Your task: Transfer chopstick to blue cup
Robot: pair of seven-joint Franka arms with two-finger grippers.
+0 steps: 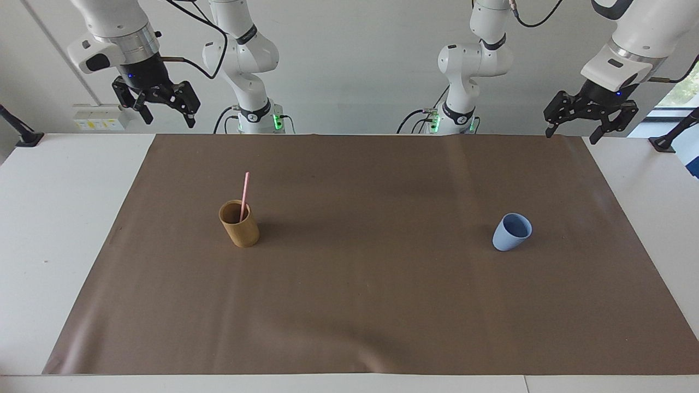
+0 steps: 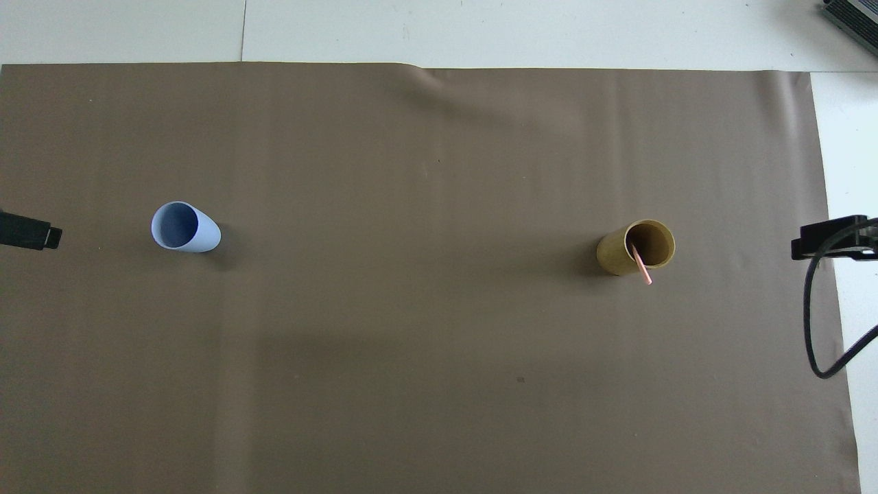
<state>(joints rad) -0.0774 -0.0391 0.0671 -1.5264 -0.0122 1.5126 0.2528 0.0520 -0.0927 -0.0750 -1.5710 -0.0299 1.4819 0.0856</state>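
Note:
A thin pale-pink chopstick (image 1: 244, 196) (image 2: 641, 266) stands leaning in a tan-brown cylindrical cup (image 1: 239, 224) (image 2: 636, 248) toward the right arm's end of the mat. The small light-blue cup (image 1: 511, 232) (image 2: 184, 227) stands upright and empty toward the left arm's end. My right gripper (image 1: 166, 115) hangs open, high over the mat's right end. My left gripper (image 1: 572, 131) hangs open and high over the mat's left end. In the overhead view only a tip of each shows, the left gripper's (image 2: 31, 234) and the right gripper's (image 2: 826, 237).
A brown mat (image 1: 360, 284) (image 2: 425, 343) covers most of the white table (image 1: 60, 207). A black cable (image 2: 816, 322) loops down near the right gripper. Clamp mounts (image 1: 24, 136) sit at the table's corners by the robots.

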